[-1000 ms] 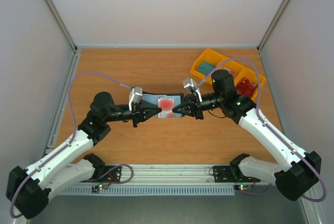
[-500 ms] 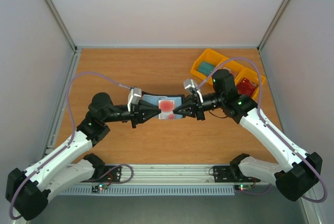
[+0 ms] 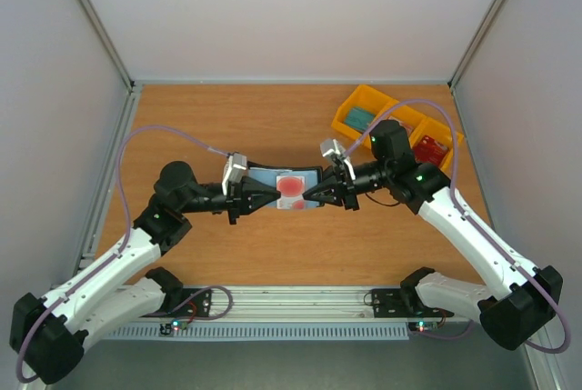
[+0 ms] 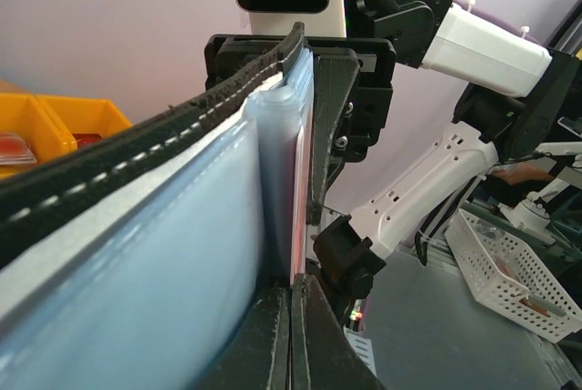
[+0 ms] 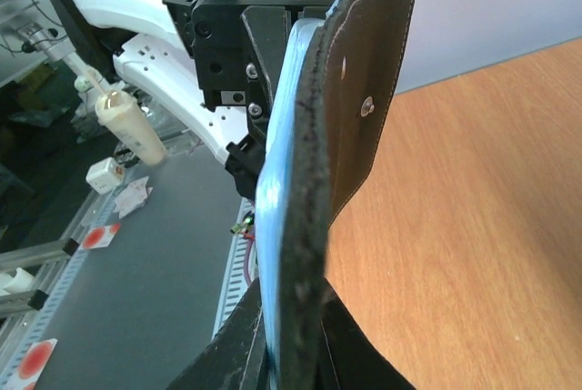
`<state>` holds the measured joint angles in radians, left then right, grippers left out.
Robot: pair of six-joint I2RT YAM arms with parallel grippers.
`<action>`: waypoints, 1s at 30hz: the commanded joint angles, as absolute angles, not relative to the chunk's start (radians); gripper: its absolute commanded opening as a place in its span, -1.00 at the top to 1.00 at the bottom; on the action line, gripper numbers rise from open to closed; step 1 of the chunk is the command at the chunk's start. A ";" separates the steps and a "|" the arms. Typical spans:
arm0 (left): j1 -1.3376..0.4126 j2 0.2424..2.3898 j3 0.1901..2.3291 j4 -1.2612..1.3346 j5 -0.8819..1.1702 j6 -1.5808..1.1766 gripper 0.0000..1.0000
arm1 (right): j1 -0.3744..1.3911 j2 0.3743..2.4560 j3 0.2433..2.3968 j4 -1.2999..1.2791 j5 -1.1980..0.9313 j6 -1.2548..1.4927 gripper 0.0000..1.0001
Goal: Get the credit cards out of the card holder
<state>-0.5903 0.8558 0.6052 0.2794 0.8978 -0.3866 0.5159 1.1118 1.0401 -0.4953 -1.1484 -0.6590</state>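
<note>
Left gripper (image 3: 275, 194) shut at the card's edge, right gripper (image 3: 306, 195) pinches right end of card holder (image 3: 264, 176) (spread open); red credit card (image 3: 291, 185) under clear sleeve; yellow tray (image 3: 348, 106) far right, apart.

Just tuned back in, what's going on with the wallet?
The right arm holds the wallet open. The left end effector is shut at the card's edge and the right end effector clamps the wallet's right end. A red card shows inside, not yet pulled out.

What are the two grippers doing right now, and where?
The right gripper holds the open card holder by its right side; the left gripper is shut at the card's left edge.
</note>
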 commanded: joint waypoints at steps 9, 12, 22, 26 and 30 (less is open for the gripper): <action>-0.564 0.836 0.608 0.317 0.910 -0.403 0.99 | 0.489 1.113 1.082 -0.549 -1.166 -0.685 0.96; -0.563 0.832 0.604 0.312 0.908 -0.406 1.00 | 0.488 1.104 1.079 -0.538 -1.160 -0.673 0.97; -0.551 0.811 0.599 0.294 0.913 -0.388 1.00 | 0.466 1.092 1.066 -0.512 -1.211 -0.647 0.98; -0.557 0.826 0.599 0.318 0.912 -0.393 1.00 | 0.468 1.105 1.063 -0.484 -1.217 -0.628 0.88; -0.586 0.849 0.597 0.350 0.863 -0.428 1.00 | 0.504 1.128 1.068 -0.479 -1.211 -0.625 0.56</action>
